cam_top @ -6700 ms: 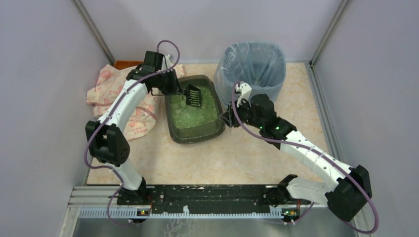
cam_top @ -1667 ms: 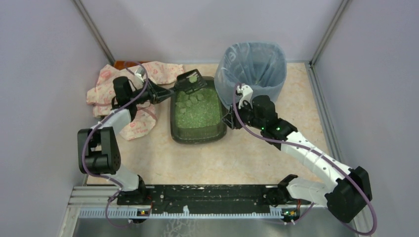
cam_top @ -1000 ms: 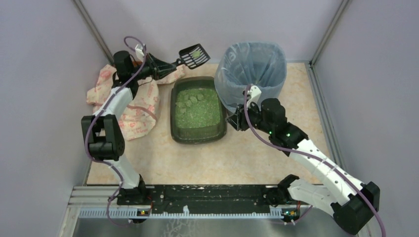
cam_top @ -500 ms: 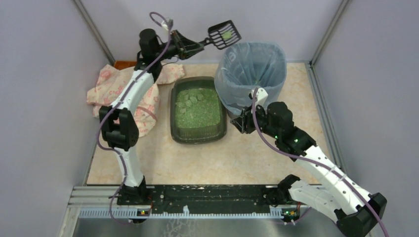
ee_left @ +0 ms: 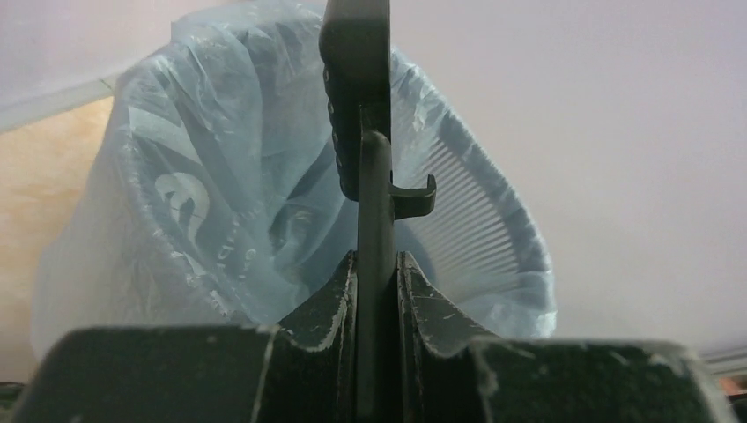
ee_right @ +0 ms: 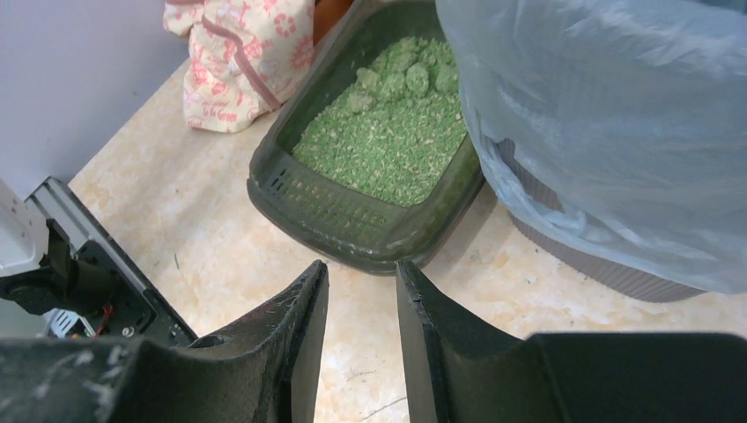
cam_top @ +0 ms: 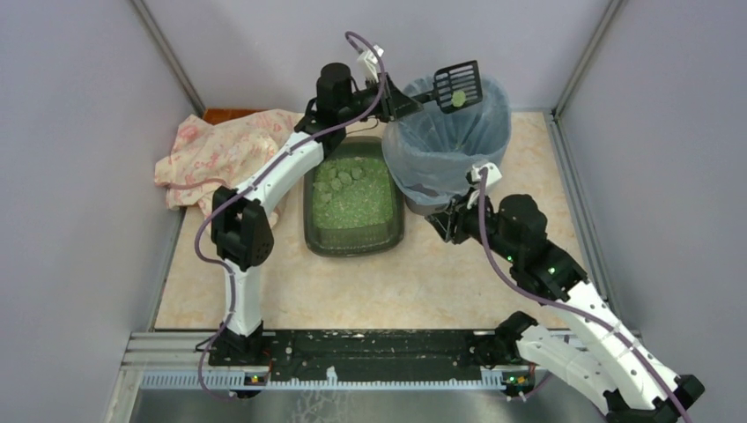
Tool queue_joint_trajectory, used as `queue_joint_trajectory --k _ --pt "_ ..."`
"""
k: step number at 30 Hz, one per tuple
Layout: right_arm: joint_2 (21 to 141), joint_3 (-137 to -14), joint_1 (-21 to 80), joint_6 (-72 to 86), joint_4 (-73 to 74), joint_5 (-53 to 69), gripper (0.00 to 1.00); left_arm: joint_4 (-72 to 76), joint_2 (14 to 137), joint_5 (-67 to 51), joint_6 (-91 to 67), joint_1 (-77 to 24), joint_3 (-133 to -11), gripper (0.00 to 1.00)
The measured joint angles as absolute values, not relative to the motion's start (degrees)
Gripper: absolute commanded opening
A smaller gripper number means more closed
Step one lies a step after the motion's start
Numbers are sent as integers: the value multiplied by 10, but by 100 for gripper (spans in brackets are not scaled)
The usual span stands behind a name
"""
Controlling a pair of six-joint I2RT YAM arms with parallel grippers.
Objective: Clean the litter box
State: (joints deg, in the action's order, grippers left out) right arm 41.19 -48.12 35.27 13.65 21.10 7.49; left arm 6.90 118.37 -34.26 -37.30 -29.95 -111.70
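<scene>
Scoop (cam_top: 457, 85) held out over the mouth of the bin (cam_top: 418, 167), one green clump (cam_top: 459, 97) on its slotted face, placed, I judge, so a tip drops it into the bag. Left gripper (ee_left: 377, 269) clamped on the scoop's handle. Right gripper (ee_right: 361, 286) hangs well above the table by the bin's near side, jaws slightly apart, gripping nothing (possibly there to brace the bin). Litter box (cam_top: 352, 247) sits just left of the bin, more clumps at its far end.
</scene>
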Motion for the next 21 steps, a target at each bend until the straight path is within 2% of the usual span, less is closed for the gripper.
queue_joint_trajectory --k 10,16,21 --pt "315 -481 352 145 183 29 35 54 1140 -277 -228 -308 -1067 0" --pt "315 -480 352 146 173 14 35 92 1070 -239 -133 -330 -967 0" --pt "323 -464 351 152 154 14 35 101 1045 -215 -66 -361 -934 0"
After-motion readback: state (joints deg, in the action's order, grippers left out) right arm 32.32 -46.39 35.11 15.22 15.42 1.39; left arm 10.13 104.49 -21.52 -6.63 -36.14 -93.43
